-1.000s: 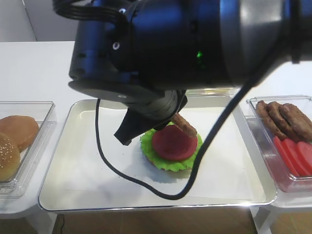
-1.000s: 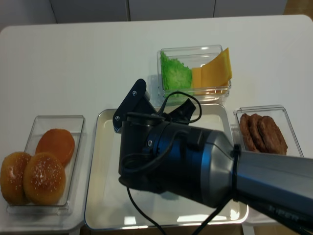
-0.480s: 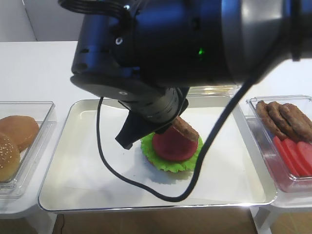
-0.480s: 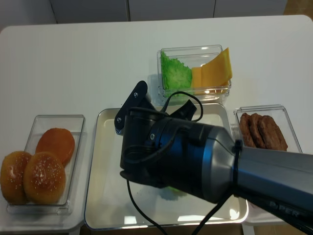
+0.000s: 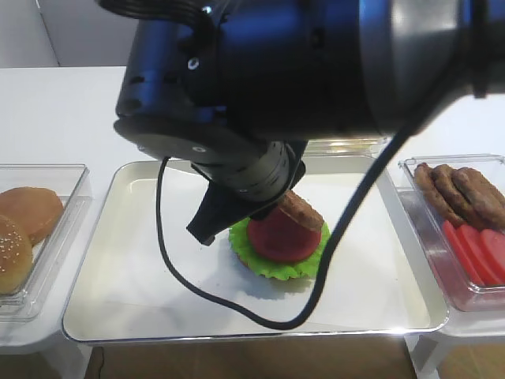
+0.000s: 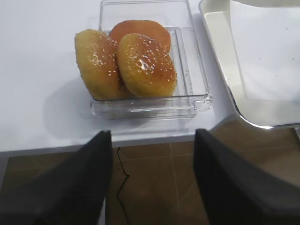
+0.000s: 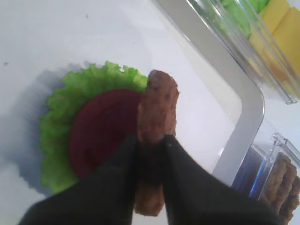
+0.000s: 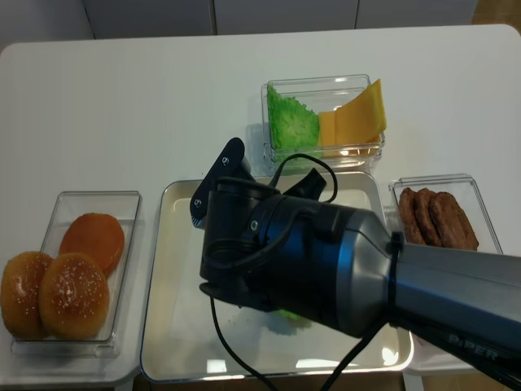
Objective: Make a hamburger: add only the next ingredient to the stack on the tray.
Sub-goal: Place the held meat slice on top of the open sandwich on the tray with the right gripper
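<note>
Right wrist view: my right pincer [image 7: 151, 147] is clamped on the meat patty [image 7: 157, 112], gripped edge-on and tilted — it hangs over the tomato slice [image 7: 104, 131] and lettuce [image 7: 54, 126] of the stack on the tray [image 7: 243, 117]. Step in hand, I judge: placing the patty. Next move calls for lowering it flat and centred on the tomato before letting go. My left pincer [image 6: 152, 180], jaws apart, idles near the buns [image 6: 126, 63].
</note>
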